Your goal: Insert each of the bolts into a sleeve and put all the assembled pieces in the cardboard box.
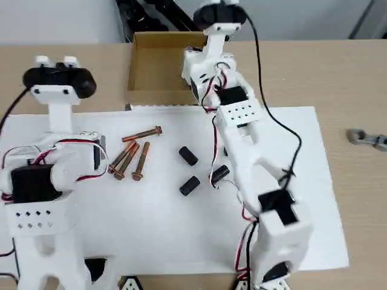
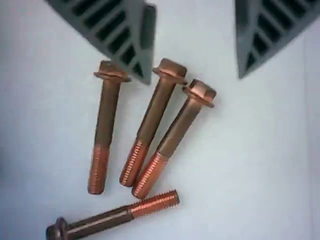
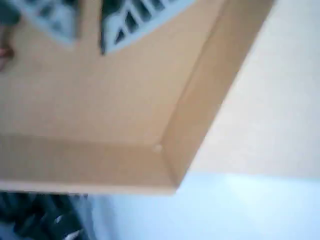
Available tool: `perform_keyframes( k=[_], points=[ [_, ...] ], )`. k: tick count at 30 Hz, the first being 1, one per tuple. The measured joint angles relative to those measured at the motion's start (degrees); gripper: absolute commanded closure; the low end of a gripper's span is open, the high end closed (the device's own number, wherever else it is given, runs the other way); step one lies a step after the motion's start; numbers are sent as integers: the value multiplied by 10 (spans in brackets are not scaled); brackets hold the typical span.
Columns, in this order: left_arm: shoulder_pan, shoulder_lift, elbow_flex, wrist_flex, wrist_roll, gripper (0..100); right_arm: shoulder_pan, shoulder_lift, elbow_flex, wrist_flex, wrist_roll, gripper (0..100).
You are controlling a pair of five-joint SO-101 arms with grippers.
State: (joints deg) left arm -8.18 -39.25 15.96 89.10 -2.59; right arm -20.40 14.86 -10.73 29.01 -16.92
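In the high view, the left gripper is hanging just beside the bolts, which are lying on the white sheet. Three are bunched together and a fourth bolt is lying crosswise above them. The left arm is clearly the nearer one to them. The black sleeves are sitting well apart from the bolts toward the sheet's middle, and the right gripper is reaching over the cardboard box at the table's far edge. A wrench is resting on the bare wooden table. In the left wrist view, the jaws are standing wide with nothing between them. The heads of the three bolts are pointing toward the fingers, their shanks running away, so the gap is lying across their long axes. In the right wrist view, the jaws are showing a narrow gap over the box floor, apparently holding nothing.
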Motion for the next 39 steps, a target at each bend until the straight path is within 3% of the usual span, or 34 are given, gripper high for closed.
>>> perform_keyframes(
  k=[6, 11, 16, 20, 29, 39],
  points=[
    [0, 40, 1, 0, -143, 887, 2, -108, 0, 172, 0, 995],
    [0, 139, 1, -28, -251, 887, -18, -225, -1, 374, -1, 995],
    [17, 226, 1, -104, -316, 887, -17, -347, -1, 542, -1, 995],
    [37, 281, 1, -144, -351, 876, -19, -434, -1, 616, -1, 995],
    [55, 447, -134, -154, -411, 836, 69, -580, 107, 652, 10, 995],
    [59, 687, -396, -47, -420, 836, 86, -763, 389, 552, 45, 995]
  ],
)
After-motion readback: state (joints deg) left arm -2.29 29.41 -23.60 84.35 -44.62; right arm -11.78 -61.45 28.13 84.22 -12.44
